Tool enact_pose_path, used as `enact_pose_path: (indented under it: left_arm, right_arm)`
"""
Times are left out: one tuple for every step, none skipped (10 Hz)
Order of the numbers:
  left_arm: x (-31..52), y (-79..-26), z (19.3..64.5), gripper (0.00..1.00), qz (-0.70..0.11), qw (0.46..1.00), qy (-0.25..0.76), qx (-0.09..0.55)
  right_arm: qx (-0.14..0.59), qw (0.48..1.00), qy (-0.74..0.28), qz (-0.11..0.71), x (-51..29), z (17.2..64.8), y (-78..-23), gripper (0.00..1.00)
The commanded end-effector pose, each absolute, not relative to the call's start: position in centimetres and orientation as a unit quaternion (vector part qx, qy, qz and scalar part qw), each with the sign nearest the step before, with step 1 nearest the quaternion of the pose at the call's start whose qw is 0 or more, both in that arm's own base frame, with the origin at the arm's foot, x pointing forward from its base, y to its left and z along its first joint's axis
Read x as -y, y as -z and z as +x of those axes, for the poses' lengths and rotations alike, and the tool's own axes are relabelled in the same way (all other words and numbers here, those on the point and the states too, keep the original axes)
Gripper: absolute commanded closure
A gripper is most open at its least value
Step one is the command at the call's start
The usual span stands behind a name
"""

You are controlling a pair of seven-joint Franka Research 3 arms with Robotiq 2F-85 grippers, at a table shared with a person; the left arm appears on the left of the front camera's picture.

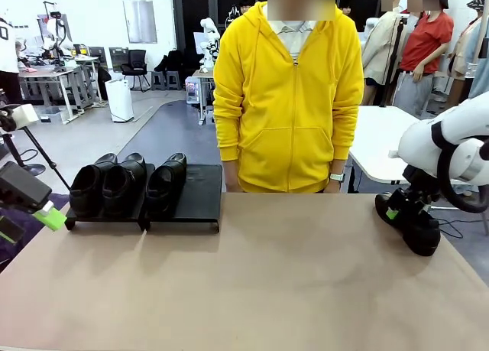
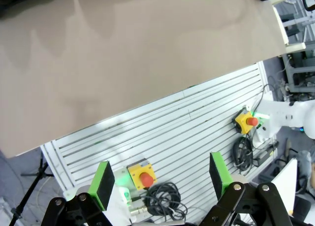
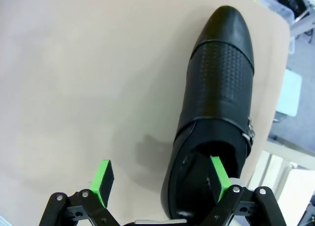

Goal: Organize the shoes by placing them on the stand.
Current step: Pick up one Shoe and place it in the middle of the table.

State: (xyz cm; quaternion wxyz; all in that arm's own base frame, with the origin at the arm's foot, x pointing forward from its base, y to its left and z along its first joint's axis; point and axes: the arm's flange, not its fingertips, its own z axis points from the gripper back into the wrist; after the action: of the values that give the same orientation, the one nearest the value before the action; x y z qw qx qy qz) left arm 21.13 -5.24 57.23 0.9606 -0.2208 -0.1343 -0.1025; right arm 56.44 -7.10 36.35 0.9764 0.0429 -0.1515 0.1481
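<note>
Three shoes [image 1: 126, 184] seated on stand [image 1: 200, 189], far left of counter [image 1: 252, 282]; stand's right-hand slot vacant. Fourth shoe [image 3: 212, 122] lies at counter's right edge, directly under right claw [image 3: 160, 179]. Right claw released, jaws wide: one pad inside shoe opening, other over bare counter beside it. Shoe's long axis runs away from claw, toe farthest. Left claw [image 2: 160, 184] released, off counter's left edge. Right arm nearer; judged to take pick.
</note>
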Motion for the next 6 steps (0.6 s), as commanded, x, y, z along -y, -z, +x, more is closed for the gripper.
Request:
enact_pose_path:
  left_arm:
    - [5.1, -57.3, 21.4, 0.0, -0.227, 0.958, 0.103, 0.138]
    - [5.1, -57.3, 21.4, 0.0, -0.227, 0.958, 0.103, 0.138]
    - [5.1, -57.3, 21.4, 0.0, -0.227, 0.958, 0.103, 0.138]
    - [5.1, -57.3, 21.4, 0.0, -0.227, 0.958, 0.103, 0.138]
    - [5.1, -57.3, 21.4, 0.0, -0.227, 0.958, 0.103, 0.138]
    - [5.1, -57.3, 21.4, 0.0, -0.227, 0.958, 0.103, 0.138]
  right_arm:
    - [0.163, 0.97, -0.17, 0.058, 8.1, 57.8, -35.2, 0.0]
    - [0.16, 0.97, -0.172, 0.057, 8.3, 58.1, -34.6, 0.0]
    - [0.16, 0.97, -0.174, 0.058, 8.4, 58.2, -34.1, 0.0]
    - [0.162, 0.969, -0.177, 0.059, 8.4, 58.2, -34.0, 0.0]
    - [0.167, 0.968, -0.176, 0.058, 8.4, 58.2, -34.0, 0.0]
    - [0.168, 0.967, -0.18, 0.059, 8.4, 58.1, -34.1, 0.6]
